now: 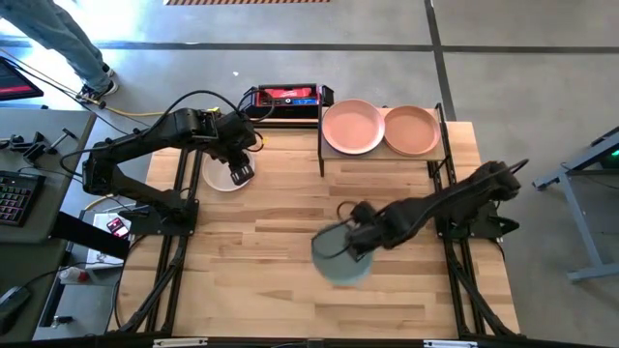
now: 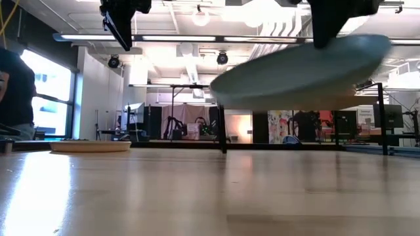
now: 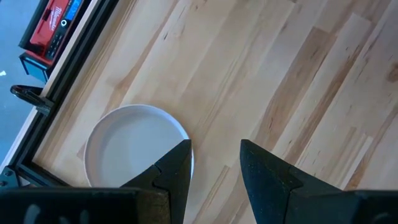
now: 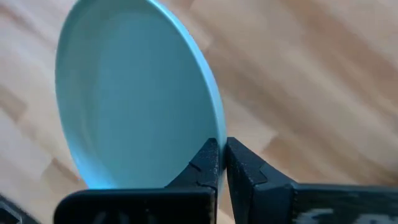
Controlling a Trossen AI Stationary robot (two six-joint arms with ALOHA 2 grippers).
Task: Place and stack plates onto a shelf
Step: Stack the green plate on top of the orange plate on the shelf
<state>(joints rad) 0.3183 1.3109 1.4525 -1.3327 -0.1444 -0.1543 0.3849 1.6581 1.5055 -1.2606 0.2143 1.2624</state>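
- The right hand (image 4: 221, 163) is pinched on the rim of a pale blue plate (image 1: 340, 259), its two fingers nearly together with only the thin edge of the plate between them.
- In the low view that blue plate (image 2: 302, 71) hangs tilted in the air, clear of the wooden desk (image 2: 210, 190), near the front middle of the desk in the high view.
- The left hand (image 1: 241, 174) hovers over the left back part of the desk, fingers (image 3: 177, 171) spread apart and holding nothing.
- A cream plate (image 3: 134, 146) lies flat on the desk right under that left hand, partly hidden by it in the high view.
- Further back, the shelf (image 1: 382, 155) stands at the back edge of the desk, on its right half.
- Two plates sit side by side on the shelf, touching or almost so: a pale pink plate (image 1: 352, 127) on the left and a salmon plate (image 1: 412, 130) on the right.
- Behind the desk, a red and black box (image 1: 286, 97) lies on the floor near the shelf's left end.
- A person's legs (image 1: 68, 43) show at the far left on the floor.
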